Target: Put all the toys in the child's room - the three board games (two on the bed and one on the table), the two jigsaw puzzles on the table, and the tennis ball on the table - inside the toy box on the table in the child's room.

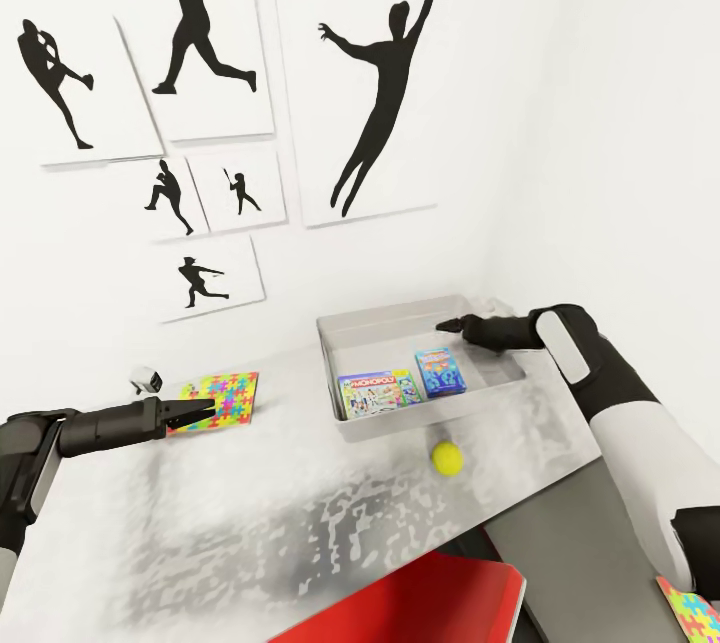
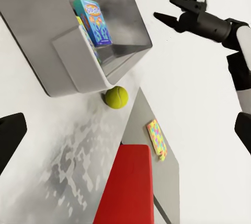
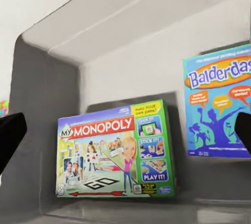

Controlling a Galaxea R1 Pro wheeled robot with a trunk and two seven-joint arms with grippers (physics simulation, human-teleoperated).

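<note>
Here my right tool [image 1: 450, 325] hangs open and empty over the toy box [image 1: 400, 325] on the table [image 1: 250, 503]. Two board games lie flat inside it: the Monopoly box [image 1: 378, 393], long axis across the tray, and the blue one [image 1: 439, 371], long axis towards the wall. My left tool [image 1: 205, 410], fingers wide apart, overlaps a jigsaw puzzle [image 1: 228, 397]; contact is unclear. The tennis ball [image 1: 447, 457] sits just outside the tray.
</note>
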